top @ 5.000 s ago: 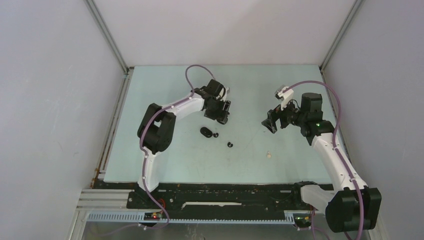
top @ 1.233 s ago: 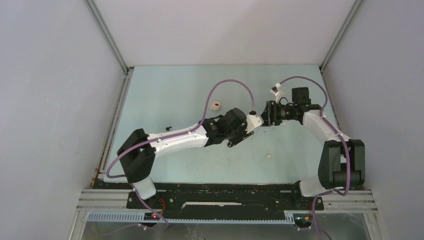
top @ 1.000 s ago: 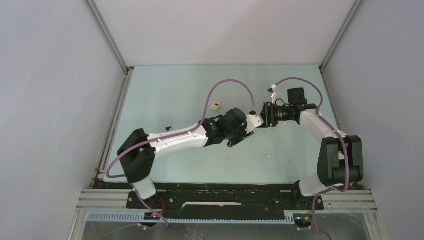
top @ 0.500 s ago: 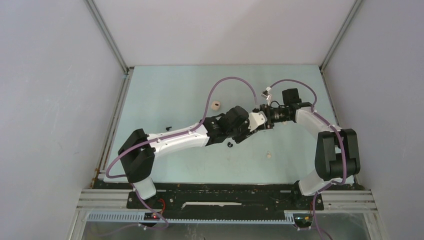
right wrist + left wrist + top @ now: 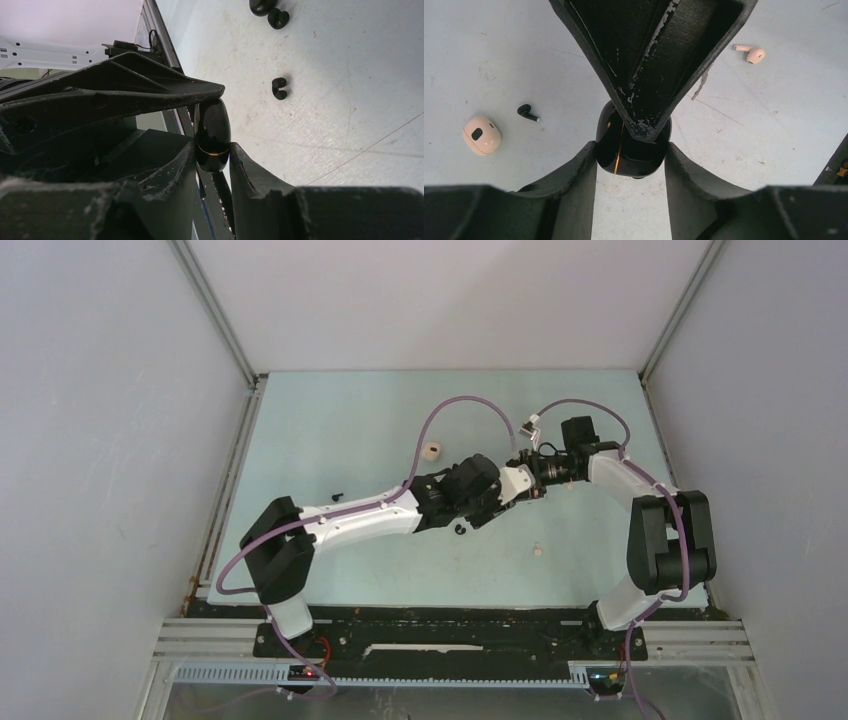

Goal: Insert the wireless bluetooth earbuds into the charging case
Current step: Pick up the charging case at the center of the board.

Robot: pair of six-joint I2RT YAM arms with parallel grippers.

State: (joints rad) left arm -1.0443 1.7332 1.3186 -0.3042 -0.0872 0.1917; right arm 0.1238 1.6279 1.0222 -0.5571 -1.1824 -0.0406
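A glossy black charging case (image 5: 634, 161) with a thin orange seam is held above the table, and both grippers are on it. In the left wrist view my left gripper (image 5: 630, 150) is shut on its two sides. In the right wrist view my right gripper (image 5: 212, 147) pinches the same charging case (image 5: 212, 125) across its thickness. From above, the left gripper (image 5: 503, 496) and right gripper (image 5: 530, 484) meet mid-table and hide the case. Black earbuds lie loose on the table (image 5: 527, 112) (image 5: 279, 88) (image 5: 459, 530). A whitish earbud (image 5: 751, 53) (image 5: 538, 551) lies apart.
A beige pebble-shaped case (image 5: 482, 135) (image 5: 432, 451) sits on the table behind the left arm. Two more curled black pieces (image 5: 278, 18) lie at the top of the right wrist view. A tiny black bit (image 5: 338, 496) lies at the left.
My right gripper has moved left to meet the left gripper and has closed its fingers onto the black case. The left gripper has closed on the case, risen and moved across the table.
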